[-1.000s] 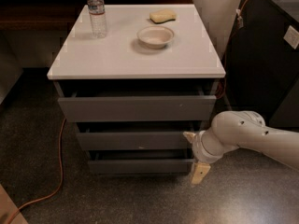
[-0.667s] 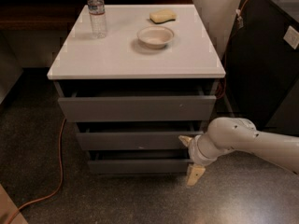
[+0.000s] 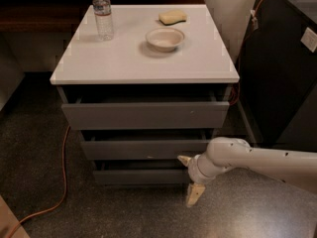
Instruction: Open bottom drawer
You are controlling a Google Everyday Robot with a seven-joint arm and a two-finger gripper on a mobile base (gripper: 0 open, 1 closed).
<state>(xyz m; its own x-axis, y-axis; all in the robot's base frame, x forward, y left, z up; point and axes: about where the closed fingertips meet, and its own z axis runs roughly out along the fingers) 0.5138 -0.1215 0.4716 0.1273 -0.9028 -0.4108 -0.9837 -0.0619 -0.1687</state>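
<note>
Since the gripper (image 3: 189, 177) sits at the right end of the bottom drawer (image 3: 138, 176), lowest of three, w/ its fingers spread wide top-to-bottom and nothing clamped, I'd rate a bad bite as the main risk. The front is slim w/ no handle, and the upper finger (image 3: 184, 159) is near the gap under the middle drawer (image 3: 143, 149), so it could hook that one instead. An off-centre pull from this corner may rack & jam the drawer. The lower finger could scrape the floor (image 3: 124, 212).

White arm (image 3: 262, 160) extends low from the right; its gripper (image 3: 189, 177) points left, jaws spread apart, one above the other.
</note>
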